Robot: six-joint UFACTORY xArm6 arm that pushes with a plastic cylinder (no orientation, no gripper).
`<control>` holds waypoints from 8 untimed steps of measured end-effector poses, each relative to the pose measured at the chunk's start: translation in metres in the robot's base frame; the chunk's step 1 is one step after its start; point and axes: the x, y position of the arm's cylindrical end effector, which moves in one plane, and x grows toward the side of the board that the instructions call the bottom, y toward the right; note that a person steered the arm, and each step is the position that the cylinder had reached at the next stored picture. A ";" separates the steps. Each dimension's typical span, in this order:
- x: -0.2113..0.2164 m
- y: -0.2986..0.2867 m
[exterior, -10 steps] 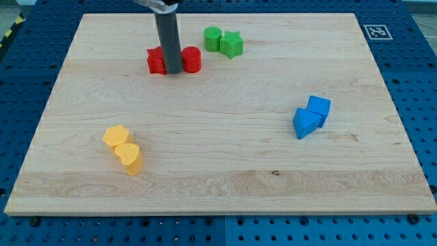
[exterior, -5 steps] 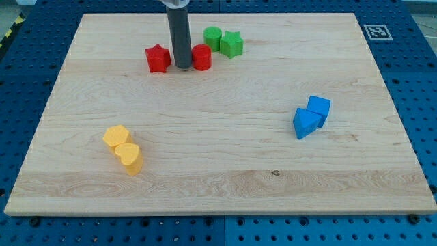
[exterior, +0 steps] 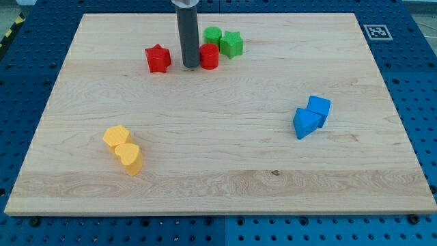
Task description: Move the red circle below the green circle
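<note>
The red circle [exterior: 209, 56] sits near the view's top, just below the green circle [exterior: 213, 35] and close to it. My tip [exterior: 190, 66] rests on the board against the red circle's left side. A green star [exterior: 231, 44] lies right of the green circle, touching it. A red star [exterior: 158, 59] lies to the left of my tip, a short gap away.
Two yellow blocks [exterior: 123, 149] sit together at the lower left. A blue triangle [exterior: 304, 123] and a blue cube [exterior: 318, 108] sit together at the right. The wooden board [exterior: 218, 184] has a marker tag [exterior: 375, 31] at its top right corner.
My tip has moved right and slightly up, pushing the red circle away from the red star until it lies just below the green circle. The red star stayed put.
</note>
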 end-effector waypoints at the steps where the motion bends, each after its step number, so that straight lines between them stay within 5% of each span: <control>1: 0.000 0.000; 8: 0.000 0.014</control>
